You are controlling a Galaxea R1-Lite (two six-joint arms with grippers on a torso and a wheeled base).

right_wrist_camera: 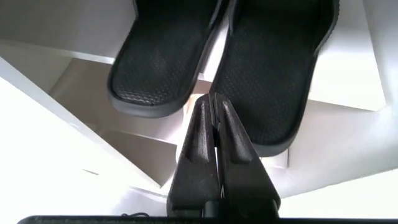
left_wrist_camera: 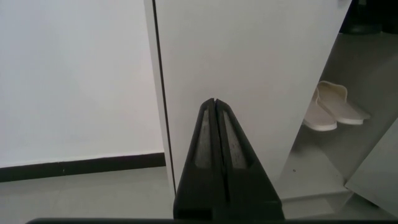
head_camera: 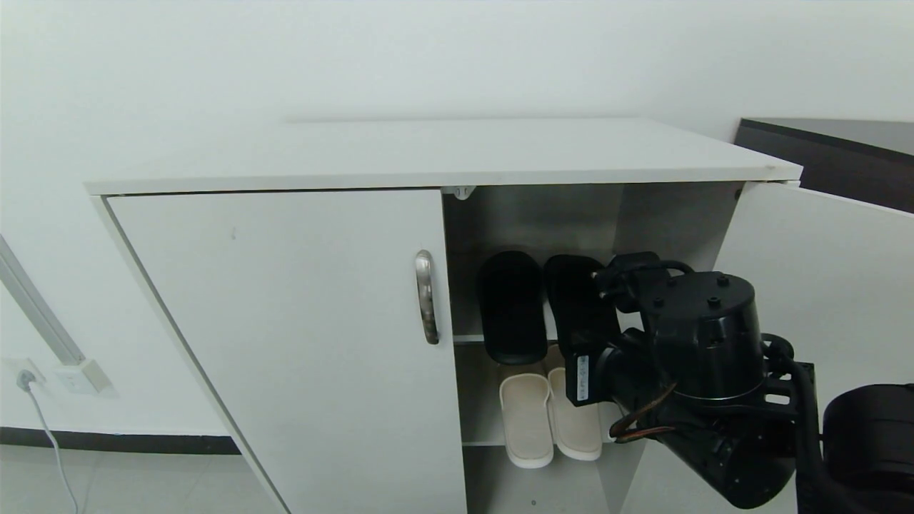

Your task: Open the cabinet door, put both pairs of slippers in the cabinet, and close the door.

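Note:
The white cabinet (head_camera: 285, 335) has its left door shut, with a metal handle (head_camera: 426, 297), and its right door (head_camera: 821, 278) swung open. A black pair of slippers (head_camera: 512, 307) lies on the upper shelf, also seen close up as black slippers (right_wrist_camera: 168, 62). A cream pair of slippers (head_camera: 546, 420) lies on the shelf below. My right arm (head_camera: 700, 335) is in front of the open side, and my right gripper (right_wrist_camera: 213, 102) is shut and empty just before the black slippers' heels. My left gripper (left_wrist_camera: 215, 104) is shut and empty, facing the closed door (left_wrist_camera: 249, 62), with the cream slippers (left_wrist_camera: 336, 107) off to one side.
A wall socket (head_camera: 28, 377) with a plugged cable sits low on the left wall. A dark counter (head_camera: 828, 153) stands behind the cabinet on the right. The open door juts out on the right of my right arm.

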